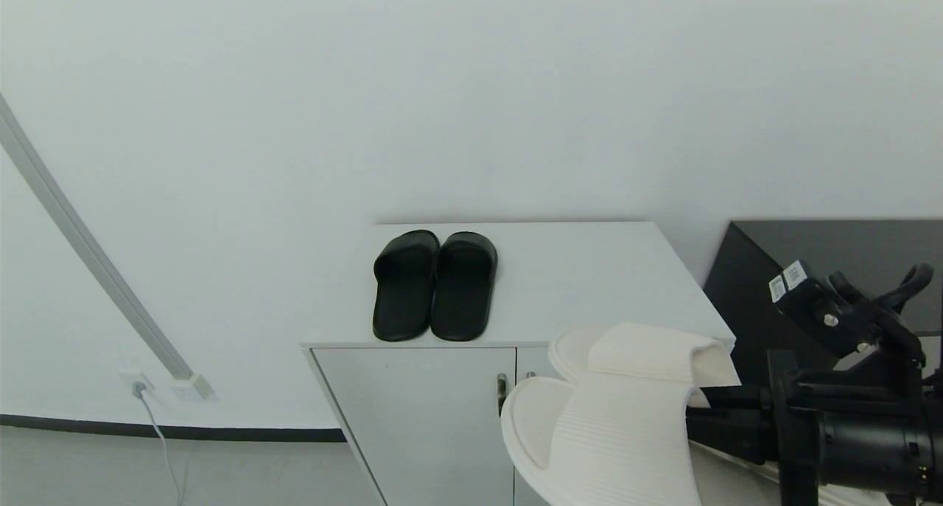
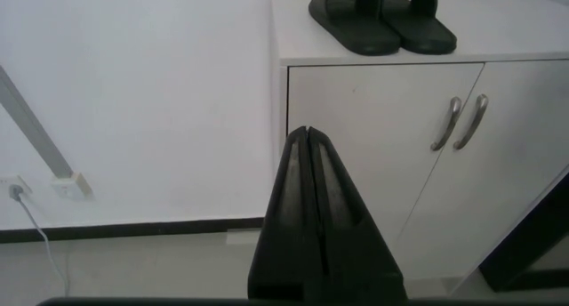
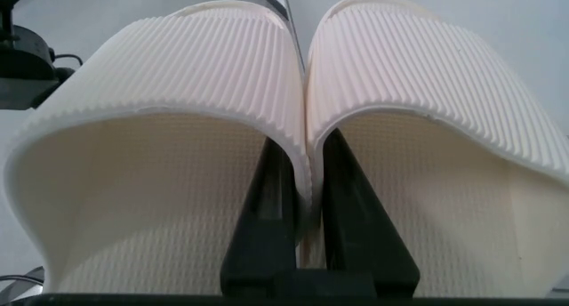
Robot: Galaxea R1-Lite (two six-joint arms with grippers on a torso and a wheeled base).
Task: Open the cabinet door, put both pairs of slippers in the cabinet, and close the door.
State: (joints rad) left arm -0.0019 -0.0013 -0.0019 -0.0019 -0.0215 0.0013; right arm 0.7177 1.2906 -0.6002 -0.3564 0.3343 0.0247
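Two ribbed white slippers (image 1: 626, 425) pinched in R gripper (image 3: 306, 177); L gripper (image 2: 308, 141) closed, empty.

There are four slippers, in two pairs: two black slippers (image 1: 435, 285) and two white slippers (image 1: 626, 410), the white ones toward 5 o'clock in the head view. I count one cabinet (image 1: 589, 270) with two doors (image 1: 412, 417). Each door has one handle (image 2: 447, 124), so two in total. Toward 8 o'clock there is one wall socket (image 1: 136, 383) with one cable (image 1: 158, 432).
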